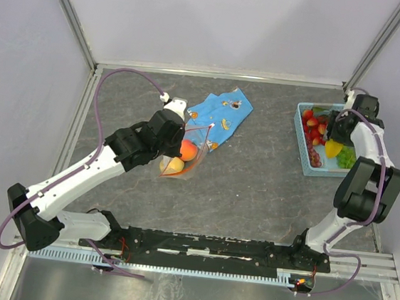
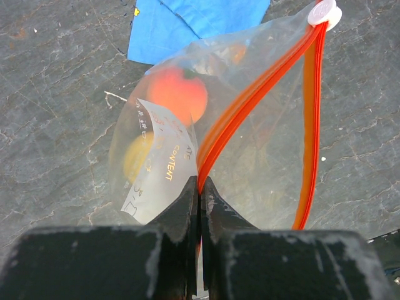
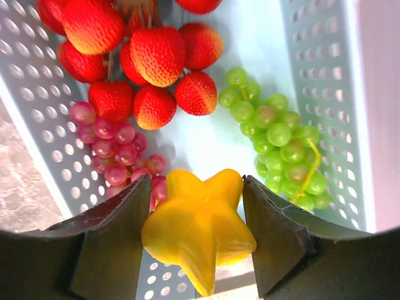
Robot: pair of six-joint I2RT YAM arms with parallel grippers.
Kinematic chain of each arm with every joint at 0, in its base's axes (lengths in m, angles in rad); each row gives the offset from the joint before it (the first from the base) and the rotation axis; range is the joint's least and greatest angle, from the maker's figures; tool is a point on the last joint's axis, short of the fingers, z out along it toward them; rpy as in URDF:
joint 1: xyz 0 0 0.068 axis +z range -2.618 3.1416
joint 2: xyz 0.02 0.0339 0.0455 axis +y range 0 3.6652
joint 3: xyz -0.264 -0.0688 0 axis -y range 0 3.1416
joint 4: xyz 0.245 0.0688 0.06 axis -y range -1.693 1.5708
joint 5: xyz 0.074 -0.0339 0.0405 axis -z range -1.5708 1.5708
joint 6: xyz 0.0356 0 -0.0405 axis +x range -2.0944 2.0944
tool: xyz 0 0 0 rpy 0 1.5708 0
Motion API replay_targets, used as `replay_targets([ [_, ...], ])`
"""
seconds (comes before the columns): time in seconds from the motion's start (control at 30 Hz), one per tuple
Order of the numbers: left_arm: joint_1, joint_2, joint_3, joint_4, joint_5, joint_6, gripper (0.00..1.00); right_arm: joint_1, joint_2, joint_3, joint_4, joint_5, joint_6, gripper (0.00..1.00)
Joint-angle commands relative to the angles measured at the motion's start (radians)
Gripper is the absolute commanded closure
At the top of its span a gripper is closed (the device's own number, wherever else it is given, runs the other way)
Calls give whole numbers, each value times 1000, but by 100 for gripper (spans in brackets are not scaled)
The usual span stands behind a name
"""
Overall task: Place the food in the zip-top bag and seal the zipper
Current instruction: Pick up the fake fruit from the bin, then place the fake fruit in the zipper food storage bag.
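Left gripper (image 2: 200, 187): clamped fully shut on the middle of one side of the zipper (image 2: 250, 100).
Zip-top bag (image 2: 262, 156): thin, limp, crinkly film, mouth held open; an orange fruit (image 2: 178, 94) is seen inside; best gripped by the stiffer strip.
Right gripper (image 3: 195, 186): half closed on a yellow star fruit (image 3: 200, 237), likely light, smooth and ridged.
Basket (image 3: 312, 50): perforated plastic; strawberries (image 3: 156, 56) and grapes (image 3: 281, 137) are contained.

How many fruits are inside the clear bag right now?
2 in the zip-top bag: an orange fruit deep inside, a yellow fruit beside it, partly behind the label. Others may be hidden.
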Motion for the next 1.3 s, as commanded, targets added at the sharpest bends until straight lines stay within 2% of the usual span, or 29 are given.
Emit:
replay_targets([
  [0.0,-1,-31,23,17,-12,9,97,-2,-147,-13,75,27,80,57],
  [0.2,-1,-19,62,17,-12,20,97,23,-313,-98,141,-80,226,60],
  [0.47,0,-14,104,21,22,8,97,170,-526,-244,231,-103,380,61],
  [0.7,0,2,119,38,63,-29,97,365,-652,-278,319,-117,496,62],
  [0.87,0,19,123,45,93,-63,97,508,-717,-325,441,-121,621,63],
  [1.1,-1,37,135,49,119,-103,97,731,-733,-373,634,-58,719,64],
  [1.27,0,47,138,49,126,-158,97,893,-700,-375,741,27,731,64],
])
